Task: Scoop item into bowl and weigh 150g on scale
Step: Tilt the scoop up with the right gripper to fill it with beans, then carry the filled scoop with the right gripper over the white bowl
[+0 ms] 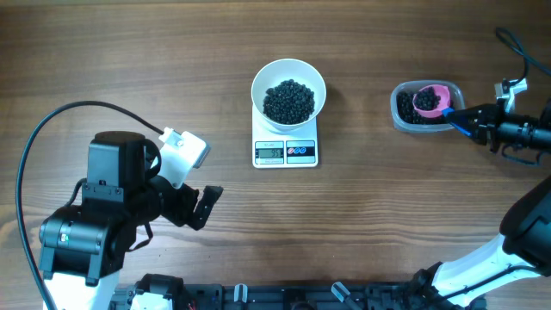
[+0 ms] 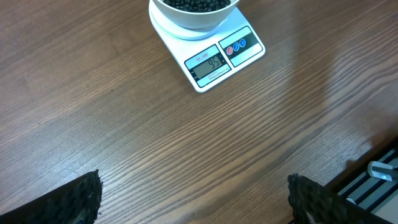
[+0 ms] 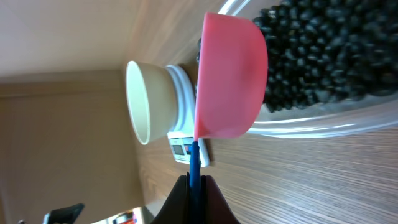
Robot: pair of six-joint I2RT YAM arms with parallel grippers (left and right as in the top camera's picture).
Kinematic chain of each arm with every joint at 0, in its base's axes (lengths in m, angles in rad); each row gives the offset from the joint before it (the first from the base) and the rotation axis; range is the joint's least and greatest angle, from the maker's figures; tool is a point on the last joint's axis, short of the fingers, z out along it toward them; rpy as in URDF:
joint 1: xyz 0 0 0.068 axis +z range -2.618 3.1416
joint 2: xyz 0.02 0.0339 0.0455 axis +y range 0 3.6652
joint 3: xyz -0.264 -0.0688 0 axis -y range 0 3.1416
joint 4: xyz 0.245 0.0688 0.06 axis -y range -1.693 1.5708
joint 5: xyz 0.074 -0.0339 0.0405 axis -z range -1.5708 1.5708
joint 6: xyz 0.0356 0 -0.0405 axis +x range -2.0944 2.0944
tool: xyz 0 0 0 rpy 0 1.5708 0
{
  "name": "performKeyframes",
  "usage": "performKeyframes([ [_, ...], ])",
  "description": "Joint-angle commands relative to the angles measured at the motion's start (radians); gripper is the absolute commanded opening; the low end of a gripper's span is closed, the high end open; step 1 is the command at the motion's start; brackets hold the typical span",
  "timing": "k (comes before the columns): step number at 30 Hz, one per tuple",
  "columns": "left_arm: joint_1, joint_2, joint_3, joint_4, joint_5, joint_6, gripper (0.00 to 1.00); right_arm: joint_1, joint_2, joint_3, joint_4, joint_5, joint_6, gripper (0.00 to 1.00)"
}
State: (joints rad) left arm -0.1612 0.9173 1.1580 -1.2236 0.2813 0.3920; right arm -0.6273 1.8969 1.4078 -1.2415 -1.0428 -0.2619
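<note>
From the overhead camera I see the scale (image 1: pixel 286 151) in the middle of the wooden table (image 1: pixel 129 52). Its grey display and three round buttons are on its near edge. The bowl (image 1: pixel 288 90) stands on the far part of the scale and overhangs its far edge. A dark heap of the pellets (image 1: pixel 288 101) covers the bottom of the bowl. The white wall shows all round the heap, so the fill is well below the rim. In the left wrist view the display is lit and shows digits, but I cannot read them with certainty.

To the right of the scale and well apart from it sits a clear plastic tub (image 1: pixel 403 114) with more of the same black pellets in it. A pink scoop (image 1: pixel 430 101) is over the right half of the tub, and dark pellets show inside its cup. Its blue handle (image 1: pixel 456 118) runs out to the right and nearer, into the right gripper (image 1: pixel 476 120). In the right wrist view its two fingers are clenched tight on that thin handle. There the pink cup sits just beside the pellets in the tub, with the bowl and scale behind it.

The left gripper (image 1: pixel 205 207) is at the near left, well apart from the scale and pointing toward it. Its wrist camera shows the two ribbed fingertips (image 2: pixel 81 199) spread wide at the bottom corners, with only bare wood between them. It is released and grasps nothing.
</note>
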Motion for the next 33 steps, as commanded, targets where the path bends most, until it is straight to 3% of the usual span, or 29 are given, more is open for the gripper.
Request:
performKeyframes([
  [1, 0.007, -0.002, 0.015, 0.003, -0.003, 0.02, 1.0, -0.002, 0.01, -0.009, -0.02, -0.12, -0.035, 0.04],
  [12, 0.007, -0.002, 0.015, 0.003, -0.003, 0.02, 1.0, -0.002, -0.025, -0.009, -0.163, -0.213, -0.185, 0.04],
  [20, 0.007, -0.002, 0.015, 0.003, -0.003, 0.02, 1.0, 0.013, -0.044, -0.009, -0.193, -0.284, -0.192, 0.04],
  [31, 0.007, -0.002, 0.015, 0.003, -0.003, 0.02, 1.0, 0.206, -0.14, -0.008, -0.175, -0.331, -0.139, 0.04],
  [33, 0.007, -0.002, 0.015, 0.003, -0.003, 0.02, 1.0, 0.273, -0.145, -0.008, -0.116, -0.331, -0.068, 0.04],
])
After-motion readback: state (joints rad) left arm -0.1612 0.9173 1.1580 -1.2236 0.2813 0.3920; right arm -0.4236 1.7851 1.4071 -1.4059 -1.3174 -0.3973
